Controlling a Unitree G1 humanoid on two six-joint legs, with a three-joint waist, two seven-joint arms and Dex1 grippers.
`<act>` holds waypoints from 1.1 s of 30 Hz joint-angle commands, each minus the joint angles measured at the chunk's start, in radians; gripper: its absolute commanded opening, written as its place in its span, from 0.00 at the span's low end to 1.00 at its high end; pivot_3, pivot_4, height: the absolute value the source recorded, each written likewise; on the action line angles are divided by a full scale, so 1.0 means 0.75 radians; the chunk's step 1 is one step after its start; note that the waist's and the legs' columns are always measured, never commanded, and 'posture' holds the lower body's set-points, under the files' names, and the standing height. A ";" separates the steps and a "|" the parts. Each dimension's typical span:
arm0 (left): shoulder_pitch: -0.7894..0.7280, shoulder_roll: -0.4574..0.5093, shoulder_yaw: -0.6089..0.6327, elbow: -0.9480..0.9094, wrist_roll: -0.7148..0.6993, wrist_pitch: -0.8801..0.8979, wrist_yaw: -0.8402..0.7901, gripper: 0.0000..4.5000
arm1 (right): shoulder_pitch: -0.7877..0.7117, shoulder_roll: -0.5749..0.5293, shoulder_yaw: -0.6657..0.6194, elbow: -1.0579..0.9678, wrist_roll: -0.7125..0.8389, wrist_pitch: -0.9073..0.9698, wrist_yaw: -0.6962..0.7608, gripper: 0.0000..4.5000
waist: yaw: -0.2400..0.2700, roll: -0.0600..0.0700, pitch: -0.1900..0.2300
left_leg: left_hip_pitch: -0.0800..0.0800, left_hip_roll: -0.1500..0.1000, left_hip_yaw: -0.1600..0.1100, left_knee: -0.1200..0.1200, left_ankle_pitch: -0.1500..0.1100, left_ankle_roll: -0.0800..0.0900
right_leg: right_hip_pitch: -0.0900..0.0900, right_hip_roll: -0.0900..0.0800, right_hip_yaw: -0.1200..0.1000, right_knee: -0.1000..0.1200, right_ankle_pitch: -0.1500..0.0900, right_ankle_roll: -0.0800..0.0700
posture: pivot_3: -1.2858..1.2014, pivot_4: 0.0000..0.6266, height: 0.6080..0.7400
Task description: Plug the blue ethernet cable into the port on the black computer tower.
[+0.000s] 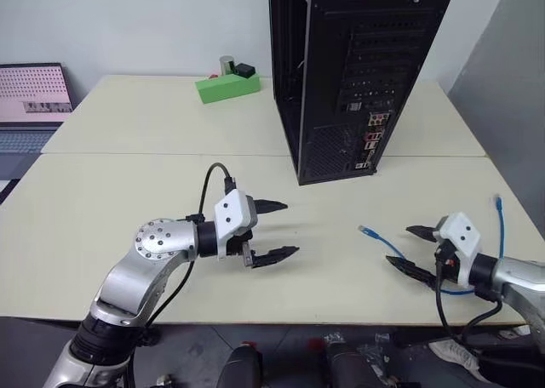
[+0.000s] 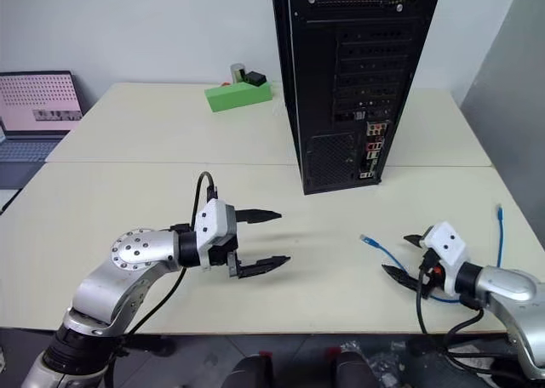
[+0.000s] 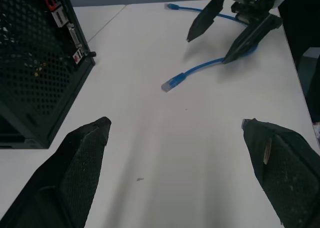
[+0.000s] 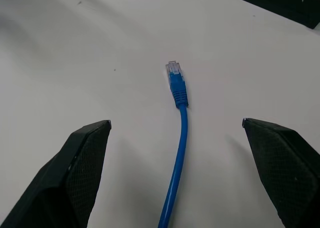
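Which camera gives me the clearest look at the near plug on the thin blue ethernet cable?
The right wrist view: the blue ethernet cable's clear-tipped plug lies centred between the open right gripper's fingers. The left wrist view shows it smaller; in the head views it is tiny.

Arm and gripper hardware, both sides

Each arm is silver-grey metal with a round, screw-ringed joint cap and black collar; a white angular housing sits at each wrist. The left gripper (image 1: 271, 231) and right gripper (image 1: 414, 250) each carry two black, tapered, textured fingers (image 3: 82, 163). Black cables loop from both wrists.
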 commanded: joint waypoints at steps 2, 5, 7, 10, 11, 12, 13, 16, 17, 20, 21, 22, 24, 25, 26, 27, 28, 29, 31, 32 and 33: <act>-0.009 -0.017 -0.016 -0.011 0.010 -0.053 -0.016 1.00 | -0.107 0.050 0.086 0.097 -0.081 -0.034 -0.026 0.99 | 0.001 0.000 0.000 | 0.000 0.000 0.000 0.000 0.000 0.000 | 0.000 0.000 -0.001 0.000 0.000 0.000 | 0.52 0.24 1.00; -0.018 -0.023 -0.022 0.000 0.015 -0.061 -0.024 1.00 | -0.163 0.077 0.130 0.182 -0.126 -0.068 -0.024 0.99 | 0.000 0.000 0.000 | 0.000 0.000 0.000 0.000 0.000 0.000 | 0.000 0.000 -0.001 0.000 0.001 -0.001 | 0.52 0.24 1.00; -0.025 -0.025 -0.030 0.007 0.022 -0.067 -0.038 1.00 | -0.201 0.090 0.148 0.247 -0.151 -0.088 -0.018 0.99 | 0.001 0.000 0.000 | 0.000 0.000 0.000 0.000 0.000 0.000 | 0.000 0.000 0.000 0.001 0.001 -0.002 | 0.52 0.24 1.00; -0.021 -0.015 -0.036 0.003 -0.003 -0.041 -0.071 1.00 | -0.227 0.091 0.159 0.297 -0.166 -0.106 0.002 0.91 | 0.000 0.000 0.000 | 0.000 0.000 -0.001 0.000 0.000 0.000 | 0.000 0.000 -0.001 0.001 0.003 -0.005 | 0.52 0.24 1.00; -0.006 0.004 -0.030 -0.011 -0.051 -0.003 -0.109 1.00 | -0.232 0.087 0.164 0.307 -0.171 -0.107 0.013 0.89 | 0.000 0.000 0.000 | 0.000 0.000 -0.001 0.000 0.000 0.000 | 0.000 0.000 -0.001 0.001 0.003 -0.005 | 0.52 0.24 1.00; 0.008 0.020 -0.024 -0.020 -0.078 0.009 -0.144 1.00 | -0.235 0.083 0.168 0.315 -0.173 -0.108 0.025 0.83 | 0.000 0.000 0.000 | 0.000 0.000 -0.001 0.000 0.000 0.000 | 0.000 0.000 -0.001 0.001 0.003 -0.005 | 0.52 0.24 1.00; 0.019 0.037 -0.025 -0.024 -0.087 0.019 -0.166 1.00 | -0.236 0.081 0.170 0.320 -0.172 -0.111 0.035 0.77 | 0.000 0.000 0.000 | 0.000 0.000 -0.001 0.000 0.000 0.000 | 0.000 0.000 -0.001 0.001 0.003 -0.005 | 0.52 0.24 1.00; 0.022 0.059 -0.031 -0.011 -0.078 -0.004 -0.197 1.00 | -0.242 0.079 0.176 0.334 -0.180 -0.119 0.054 0.61 | 0.001 0.000 0.000 | 0.000 0.000 -0.001 0.000 0.000 0.000 | 0.000 0.000 -0.001 0.001 0.003 -0.005 | 0.52 0.24 1.00; 0.016 0.056 -0.031 -0.003 -0.076 -0.007 -0.198 1.00 | -0.245 0.079 0.178 0.339 -0.185 -0.122 0.058 0.54 | 0.001 0.000 0.000 | 0.000 0.000 -0.001 0.000 0.000 0.000 | 0.000 0.000 -0.001 0.001 0.003 -0.005 | 0.52 0.24 1.00; -0.012 0.044 -0.043 0.035 -0.049 -0.029 -0.205 1.00 | -0.255 0.064 0.200 0.349 -0.216 -0.151 0.078 0.35 | 0.001 0.000 0.000 | 0.000 0.000 -0.001 0.001 0.000 0.000 | 0.001 0.000 -0.001 0.001 0.003 -0.005 | 0.52 0.24 1.00; -0.019 0.039 -0.048 0.045 -0.041 -0.036 -0.206 1.00 | -0.257 0.058 0.208 0.352 -0.228 -0.162 0.085 0.32 | 0.001 0.000 0.000 | 0.000 0.000 -0.001 0.001 0.000 0.000 | 0.001 0.000 -0.002 0.001 0.003 -0.005 | 0.52 0.24 1.00; -0.026 0.035 -0.054 0.053 -0.034 -0.043 -0.207 1.00 | -0.259 0.052 0.216 0.356 -0.240 -0.173 0.092 0.26 | 0.001 0.000 0.000 | 0.000 0.000 -0.001 0.001 0.000 0.000 | 0.001 0.000 -0.002 0.001 0.003 -0.005 | 0.52 0.24 1.00; -0.044 0.025 -0.076 0.087 0.006 -0.066 -0.201 1.00 | -0.263 0.039 0.230 0.352 -0.257 -0.191 0.110 0.18 | 0.001 0.000 0.000 | 0.000 0.000 -0.001 0.001 0.000 0.000 | 0.001 0.000 -0.002 0.001 0.003 -0.005 | 0.52 0.24 1.00; -0.051 0.021 -0.086 0.107 0.028 -0.079 -0.197 1.00 | -0.265 0.036 0.234 0.343 -0.257 -0.193 0.119 0.14 | 0.001 0.000 0.000 | 0.000 0.000 -0.001 0.001 0.000 0.000 | 0.001 0.000 -0.002 0.001 0.003 -0.005 | 0.52 0.24 1.00; -0.056 0.019 -0.093 0.122 0.043 -0.090 -0.194 1.00 | -0.266 0.034 0.235 0.338 -0.256 -0.194 0.125 0.08 | 0.001 0.000 0.000 | 0.000 0.000 -0.001 0.001 0.000 0.000 | 0.001 0.000 -0.002 0.001 0.003 -0.005 | 0.52 0.24 1.00; -0.058 0.016 -0.096 0.135 0.050 -0.096 -0.194 1.00 | -0.268 0.033 0.236 0.328 -0.254 -0.192 0.132 0.03 | 0.001 0.000 0.000 | 0.000 0.000 -0.001 0.001 0.000 0.000 | 0.001 0.000 -0.002 0.001 0.003 -0.005 | 0.52 0.24 1.00; -0.061 0.013 -0.101 0.145 0.055 -0.102 -0.199 1.00 | -0.272 0.034 0.234 0.311 -0.250 -0.189 0.137 0.02 | 0.001 0.000 0.000 | 0.000 0.000 -0.001 0.001 0.000 0.000 | 0.001 0.000 -0.002 0.001 0.003 -0.005 | 0.52 0.24 1.00; -0.062 0.012 -0.104 0.153 0.060 -0.107 -0.203 1.00 | -0.275 0.035 0.233 0.299 -0.248 -0.185 0.141 0.02 | 0.001 0.000 0.000 | 0.000 0.000 -0.001 0.001 0.000 0.000 | 0.001 0.000 -0.002 0.001 0.003 -0.005 | 0.52 0.24 1.00; -0.076 0.000 -0.117 0.184 0.081 -0.126 -0.205 1.00 | -0.287 0.031 0.247 0.220 -0.231 -0.166 0.170 0.02 | 0.001 0.000 0.000 | 0.000 0.000 -0.001 0.001 0.000 0.000 | 0.001 0.000 -0.002 0.001 0.003 -0.005 | 0.52 0.24 1.00; -0.092 -0.008 -0.128 0.206 0.091 -0.133 -0.209 1.00 | -0.304 0.034 0.266 0.142 -0.206 -0.133 0.194 0.02 | 0.001 0.000 0.000 | 0.000 0.000 -0.002 0.001 0.000 0.000 | 0.001 0.000 -0.002 0.001 0.003 -0.005 | 0.52 0.24 1.00; -0.107 -0.013 -0.137 0.222 0.097 -0.133 -0.214 1.00 | -0.318 0.036 0.284 0.081 -0.188 -0.106 0.215 0.02 | 0.000 0.000 0.000 | 0.000 0.000 -0.002 0.001 0.000 0.000 | 0.000 0.000 -0.002 0.001 0.003 -0.005 | 0.52 0.24 1.00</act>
